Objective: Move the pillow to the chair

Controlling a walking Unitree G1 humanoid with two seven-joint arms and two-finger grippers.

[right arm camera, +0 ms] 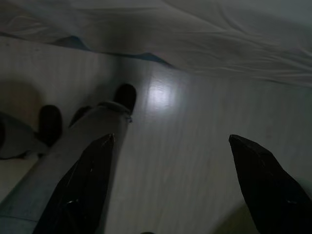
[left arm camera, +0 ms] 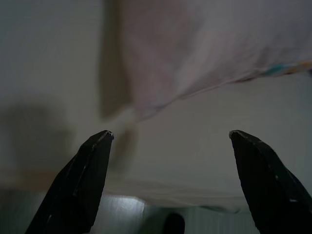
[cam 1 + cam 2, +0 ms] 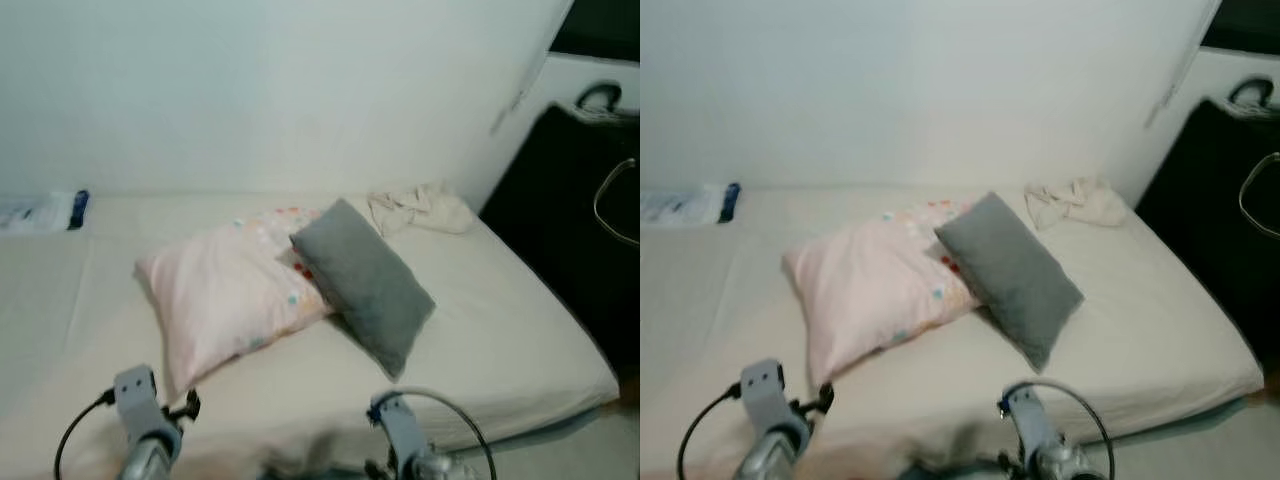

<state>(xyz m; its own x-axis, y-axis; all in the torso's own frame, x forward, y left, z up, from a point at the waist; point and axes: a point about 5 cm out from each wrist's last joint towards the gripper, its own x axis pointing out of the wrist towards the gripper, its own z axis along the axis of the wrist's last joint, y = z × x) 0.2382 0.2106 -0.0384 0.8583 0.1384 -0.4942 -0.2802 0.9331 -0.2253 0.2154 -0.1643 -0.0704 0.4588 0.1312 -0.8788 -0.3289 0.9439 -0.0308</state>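
Left wrist view: the left gripper (image 2: 170, 136) has its fingers (image 2: 92, 156) spread wide and empty, aimed at the near corner of the pink pillow (image 3: 235, 290) where it meets the bed (image 3: 500, 330). The right gripper (image 1: 170, 141) is likewise released, pointing down at the floor (image 1: 195, 161) beside a person's legs. The pink pillow lies mid-bed, with a grey pillow (image 3: 365, 285) leaning across its right side. To grasp well, the robot should probably step closer, lift both arms and pinch the near pillow edge deeply, since soft fabric slips. No chair can be made out. A crumpled cloth (image 3: 420, 208) lies near the wall. No writing is legible.
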